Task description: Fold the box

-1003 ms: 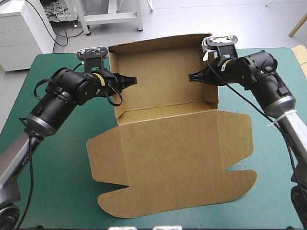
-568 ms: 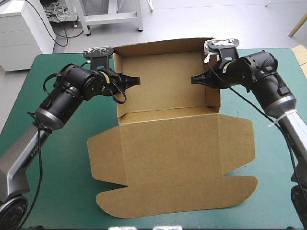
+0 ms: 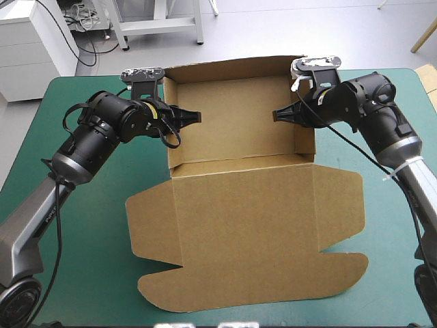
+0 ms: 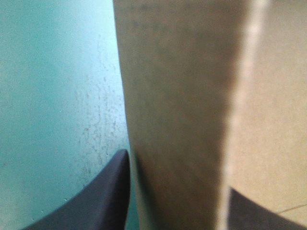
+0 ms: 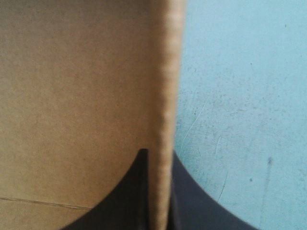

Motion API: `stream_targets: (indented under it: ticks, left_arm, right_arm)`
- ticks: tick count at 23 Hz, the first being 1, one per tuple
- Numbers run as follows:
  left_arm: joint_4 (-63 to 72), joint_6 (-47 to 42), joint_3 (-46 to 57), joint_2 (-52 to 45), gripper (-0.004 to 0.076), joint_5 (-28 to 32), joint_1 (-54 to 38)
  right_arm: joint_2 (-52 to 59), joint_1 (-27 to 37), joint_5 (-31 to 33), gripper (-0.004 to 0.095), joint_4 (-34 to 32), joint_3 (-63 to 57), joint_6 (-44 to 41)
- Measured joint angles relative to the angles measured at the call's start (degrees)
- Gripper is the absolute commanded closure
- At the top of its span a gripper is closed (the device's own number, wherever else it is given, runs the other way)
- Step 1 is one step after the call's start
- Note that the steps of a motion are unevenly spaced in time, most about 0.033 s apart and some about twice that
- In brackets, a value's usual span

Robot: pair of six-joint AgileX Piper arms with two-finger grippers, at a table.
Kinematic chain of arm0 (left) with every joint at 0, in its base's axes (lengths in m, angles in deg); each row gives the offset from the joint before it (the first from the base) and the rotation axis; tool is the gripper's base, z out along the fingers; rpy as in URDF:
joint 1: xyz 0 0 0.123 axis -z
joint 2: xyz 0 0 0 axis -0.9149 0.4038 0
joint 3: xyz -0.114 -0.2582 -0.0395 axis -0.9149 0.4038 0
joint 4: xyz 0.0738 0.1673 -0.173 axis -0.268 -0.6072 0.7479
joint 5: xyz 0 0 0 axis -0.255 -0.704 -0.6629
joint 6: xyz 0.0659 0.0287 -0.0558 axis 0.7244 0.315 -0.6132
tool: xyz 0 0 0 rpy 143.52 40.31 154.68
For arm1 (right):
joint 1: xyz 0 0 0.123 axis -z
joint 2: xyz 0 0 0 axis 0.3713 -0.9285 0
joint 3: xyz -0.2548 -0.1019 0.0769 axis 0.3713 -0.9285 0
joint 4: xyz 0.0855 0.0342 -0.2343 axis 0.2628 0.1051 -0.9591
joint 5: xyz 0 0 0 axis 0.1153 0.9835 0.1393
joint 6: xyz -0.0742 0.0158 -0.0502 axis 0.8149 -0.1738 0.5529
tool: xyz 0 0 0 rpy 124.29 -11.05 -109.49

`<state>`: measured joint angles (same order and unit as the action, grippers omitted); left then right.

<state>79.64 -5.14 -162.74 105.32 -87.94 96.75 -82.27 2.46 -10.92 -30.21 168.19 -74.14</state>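
While both arms reach in from the sides, the box (image 3: 239,212), a cut sheet of brown board, sits at the middle of the worktop (image 3: 89,260) on its teal-green cover, half built. Its far part stands up as an open tray, with a back wall (image 3: 229,72) toward the worktop's far edge and a side wall at each end. Its near part lies flat on the cover as a broad panel, with a rounded flap on either side and a long scalloped flap nearest the worktop's near edge.

At the tray's left end, the left claw (image 3: 196,116) reaches over the left side wall (image 3: 168,147) from outside, its tip pointing into the tray. From that wrist, the upright board stands in the gap between the two black fingers (image 4: 108,196), one on the cover side and one on the tray side, so this claw loosely straddles the wall.

Opposite it, the right claw (image 3: 276,115) crosses the right side wall (image 3: 304,140) the same way. Seen from its wrist, its fingers (image 5: 192,201) are nearly together with the edge of the board squeezed between them, the tray's inside to one side and bare cover to the other.
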Motion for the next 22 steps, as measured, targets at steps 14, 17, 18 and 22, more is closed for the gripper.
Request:
stream_targets:
  ticks: [14,17,18,22]
  left_arm:
    - [6.4,5.0,-23.7,0.6,0.0146,-16.1,0.0]
    - [13.3,10.2,-25.6,-1.8,0.0145,-16.3,0.0]
    - [15.6,10.9,-25.5,-2.8,0.0146,-16.3,0.0]
    - [17.6,11.5,-23.5,-5.6,0.0146,-16.4,0.0]
  right_arm:
    - [-3.6,-0.3,-3.6,0.0922,-2.3,0.1,-1.8]
    - [-4.1,-0.3,-4.1,0.0922,-2.4,0.1,-2.7]
    - [-4.2,-0.3,-4.1,0.0923,-2.4,0.1,-3.0]
    - [-4.3,-0.3,-3.6,0.0923,-2.5,0.1,-3.6]
